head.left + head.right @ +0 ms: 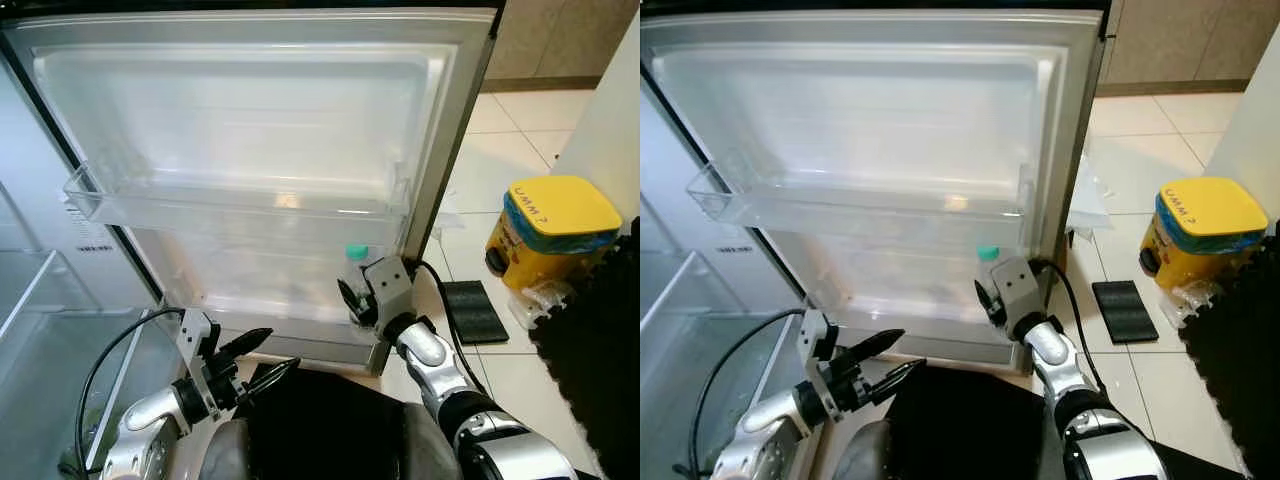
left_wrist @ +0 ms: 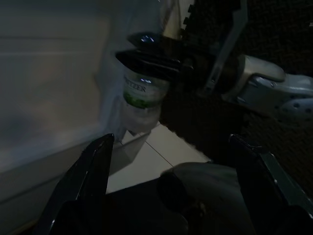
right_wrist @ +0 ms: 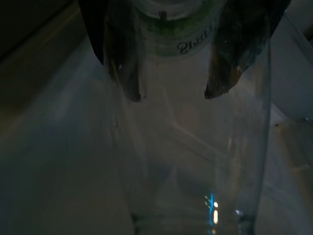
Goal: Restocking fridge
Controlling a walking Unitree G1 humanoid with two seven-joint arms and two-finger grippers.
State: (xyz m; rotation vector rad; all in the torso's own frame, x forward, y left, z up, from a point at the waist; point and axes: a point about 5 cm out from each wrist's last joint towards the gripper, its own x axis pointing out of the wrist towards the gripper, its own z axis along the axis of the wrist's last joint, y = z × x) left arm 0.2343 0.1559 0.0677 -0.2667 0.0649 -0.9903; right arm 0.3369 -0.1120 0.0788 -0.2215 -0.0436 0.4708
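Observation:
A clear plastic bottle (image 1: 356, 254) with a green cap and a green label stands at the right end of the lower shelf of the open fridge door (image 1: 250, 110). My right gripper (image 1: 352, 300) is shut on the bottle's body. In the right wrist view its fingertips (image 3: 128, 83) press against both sides of the bottle (image 3: 171, 137). The left wrist view shows the bottle (image 2: 141, 100) held by those black fingers beside the door's edge. My left gripper (image 1: 283, 348) hovers open and empty, low in front of the door's bottom edge.
An empty clear upper door shelf (image 1: 240, 205) juts out above the bottle. Glass fridge shelves (image 1: 40, 300) are at the left. On the tiled floor to the right sit a yellow tub (image 1: 552, 225), a small black pad (image 1: 475, 310) and a black foam mat (image 1: 600, 340).

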